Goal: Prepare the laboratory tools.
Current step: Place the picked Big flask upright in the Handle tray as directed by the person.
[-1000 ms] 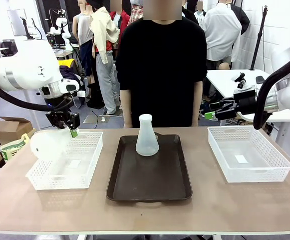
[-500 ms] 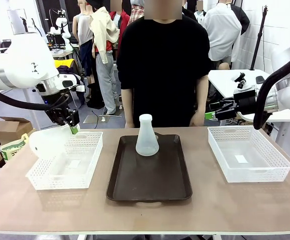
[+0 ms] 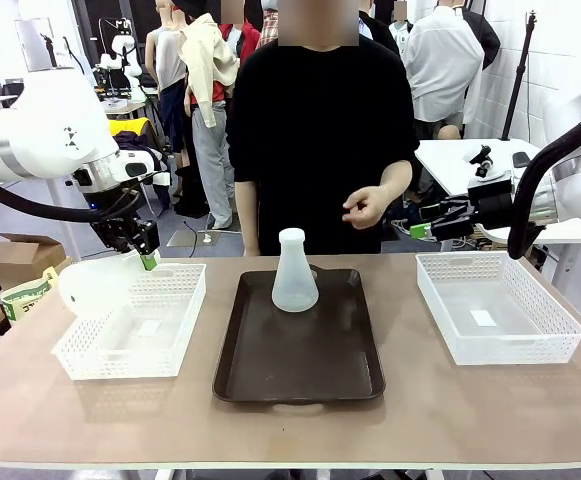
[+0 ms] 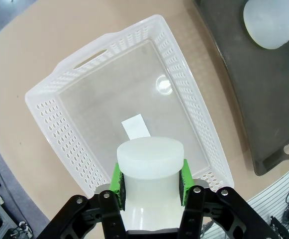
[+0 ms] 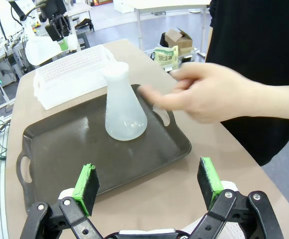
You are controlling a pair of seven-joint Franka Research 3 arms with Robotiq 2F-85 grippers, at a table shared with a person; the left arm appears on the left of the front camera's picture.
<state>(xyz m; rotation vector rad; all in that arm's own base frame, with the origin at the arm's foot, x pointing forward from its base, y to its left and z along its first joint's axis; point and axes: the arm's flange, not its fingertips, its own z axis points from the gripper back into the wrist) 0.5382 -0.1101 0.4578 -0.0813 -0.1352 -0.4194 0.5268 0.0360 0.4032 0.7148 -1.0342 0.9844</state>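
My left gripper (image 3: 143, 256) is shut on the neck of a frosted-white flask (image 3: 94, 288), held tilted on its side above the far left corner of the left white basket (image 3: 175, 345). In the left wrist view the green pads (image 4: 116, 180) clamp the flask neck (image 4: 150, 162) over the basket (image 4: 84, 99). A second flask (image 3: 294, 276) stands upright at the far end of the dark tray (image 3: 300, 360). My right gripper (image 3: 427, 228) hovers open above the table's far right side. Its wrist view shows the open gripper (image 5: 148, 185) facing the upright flask (image 5: 124, 109).
A second white basket (image 3: 560, 340) sits at the right of the table. A person in black stands at the far side with one hand (image 3: 368, 207) raised over the table's far edge; that hand (image 5: 209, 97) is well above the tray's corner (image 5: 176, 142).
The person's hand has come up from their side to waist height. My left wrist turned slightly a second ago and has held still since, the flask still in its grip.
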